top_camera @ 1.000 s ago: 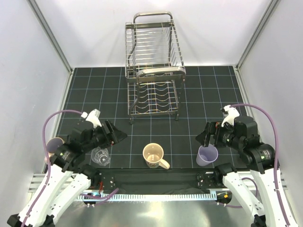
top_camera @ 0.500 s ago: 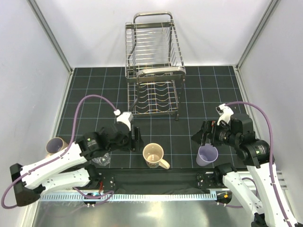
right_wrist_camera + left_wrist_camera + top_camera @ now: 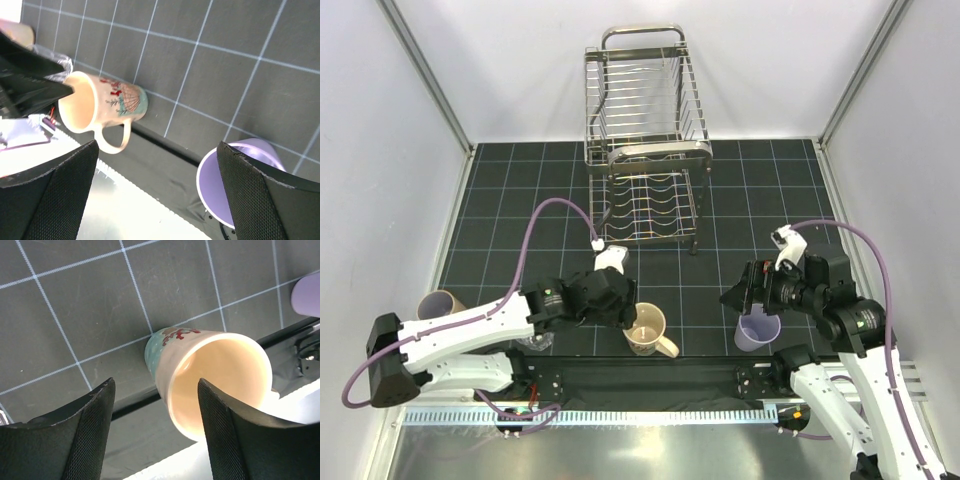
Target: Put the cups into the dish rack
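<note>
The tan mug [image 3: 646, 328] stands upright near the front edge, its handle pointing right. My left gripper [image 3: 624, 303] is open just left of and above it. In the left wrist view the mug's [image 3: 215, 375] near rim lies between the spread fingers of the left gripper [image 3: 155, 386]. The lavender tumbler [image 3: 758, 328] stands at the front right. My right gripper [image 3: 740, 295] is open and empty just above and left of it. In the right wrist view the right gripper's right finger hides part of the tumbler [image 3: 240, 185]. The steel wire dish rack [image 3: 642, 150] stands at the back centre.
A pinkish-beige mug [image 3: 438, 303] stands at the front left edge of the mat. A clear glass [image 3: 532, 341] is mostly hidden under the left arm. The black gridded mat [image 3: 720, 200] ends at a metal rail [image 3: 640, 415] in front. White walls close in both sides.
My left arm has swung right from beside the clear glass to the tan mug, gripper still open. My right gripper has shifted slightly left and lower over the tumbler.
</note>
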Robot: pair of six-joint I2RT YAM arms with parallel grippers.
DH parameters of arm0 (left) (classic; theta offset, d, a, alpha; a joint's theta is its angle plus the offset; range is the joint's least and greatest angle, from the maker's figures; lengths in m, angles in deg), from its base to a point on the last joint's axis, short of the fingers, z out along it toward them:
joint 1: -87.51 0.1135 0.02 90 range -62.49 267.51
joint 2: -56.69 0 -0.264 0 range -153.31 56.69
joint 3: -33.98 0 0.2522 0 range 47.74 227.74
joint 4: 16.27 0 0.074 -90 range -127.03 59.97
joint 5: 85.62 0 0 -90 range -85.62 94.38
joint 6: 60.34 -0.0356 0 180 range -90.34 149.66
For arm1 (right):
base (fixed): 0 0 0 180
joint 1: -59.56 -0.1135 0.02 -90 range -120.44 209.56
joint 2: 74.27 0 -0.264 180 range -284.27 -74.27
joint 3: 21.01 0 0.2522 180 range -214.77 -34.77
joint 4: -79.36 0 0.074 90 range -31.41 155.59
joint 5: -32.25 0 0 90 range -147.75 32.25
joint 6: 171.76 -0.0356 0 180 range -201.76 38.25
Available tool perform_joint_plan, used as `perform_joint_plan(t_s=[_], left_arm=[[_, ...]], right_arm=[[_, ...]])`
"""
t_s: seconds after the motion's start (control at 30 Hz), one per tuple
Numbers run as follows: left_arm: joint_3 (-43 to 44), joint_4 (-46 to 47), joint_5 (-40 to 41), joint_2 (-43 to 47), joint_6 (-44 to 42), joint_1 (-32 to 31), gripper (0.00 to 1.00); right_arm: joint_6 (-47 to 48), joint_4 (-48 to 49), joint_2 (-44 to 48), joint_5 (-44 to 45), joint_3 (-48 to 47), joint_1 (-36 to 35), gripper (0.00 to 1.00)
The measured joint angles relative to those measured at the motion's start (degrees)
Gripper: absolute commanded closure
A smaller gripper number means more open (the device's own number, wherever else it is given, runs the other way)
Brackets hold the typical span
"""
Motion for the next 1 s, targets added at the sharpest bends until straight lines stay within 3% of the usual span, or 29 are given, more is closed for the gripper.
perform_joint_plan(t_s=[0.33,0.7,0.9,1.0], left_arm=[[-0.3,3.3,-0.3,-3.9,0.0,-0.2,0.51],[-3.1,4.7,-2.0,-4.8,0.7,-0.3,0.57],[-3.2,5.1,-3.1,-5.0,1.2,-0.3,0.76],[-3.3,5.9,-3.7,-5.0,1.2,-0.3,0.8]], right_arm=[[-1.6,0.0,-0.9,-4.6,3.2,-2.1,0.0],[-1.8,0.1,-9.3,-2.8,1.7,-10.6,0.0],[-1.8,-0.1,-14.0,-0.8,0.0,-15.0,0.0],[-2.1,0.0,-14.8,-0.9,-0.6,-16.0,0.0]])
